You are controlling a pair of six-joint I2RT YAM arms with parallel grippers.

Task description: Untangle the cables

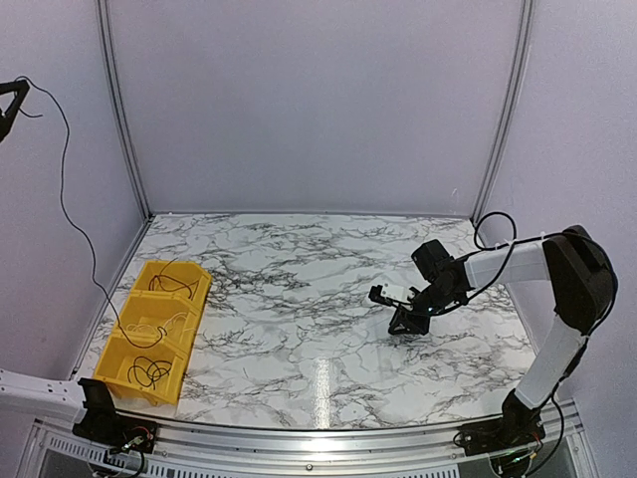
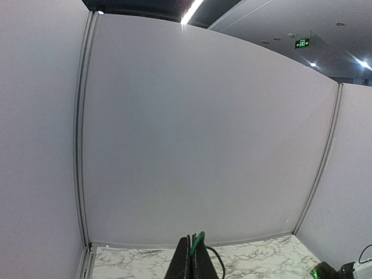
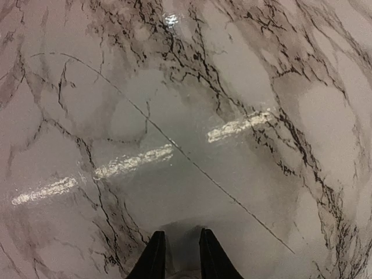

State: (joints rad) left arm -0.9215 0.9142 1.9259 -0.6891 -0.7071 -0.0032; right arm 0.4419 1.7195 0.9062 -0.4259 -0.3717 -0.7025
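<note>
My left gripper (image 1: 10, 100) is raised high at the far left, shut on one thin black cable (image 1: 68, 214). The cable hangs down in a long curve into the yellow bin (image 1: 195, 299). In the left wrist view the fingers (image 2: 187, 261) pinch the cable's green end (image 2: 200, 239), and its black length (image 2: 218, 263) drops off to the right. More black cables lie looped in the bin's front compartment (image 1: 149, 371) and back compartment (image 1: 174, 284). My right gripper (image 1: 406, 321) points down just above the marble table, slightly open and empty (image 3: 178, 256).
The bin has three compartments and sits at the table's left edge; the middle one holds pale wires (image 1: 149, 327). A thin dark line (image 3: 174, 145) crosses the marble ahead of the right fingers; I cannot tell whether it is a wire or a mark. Grey walls enclose the table.
</note>
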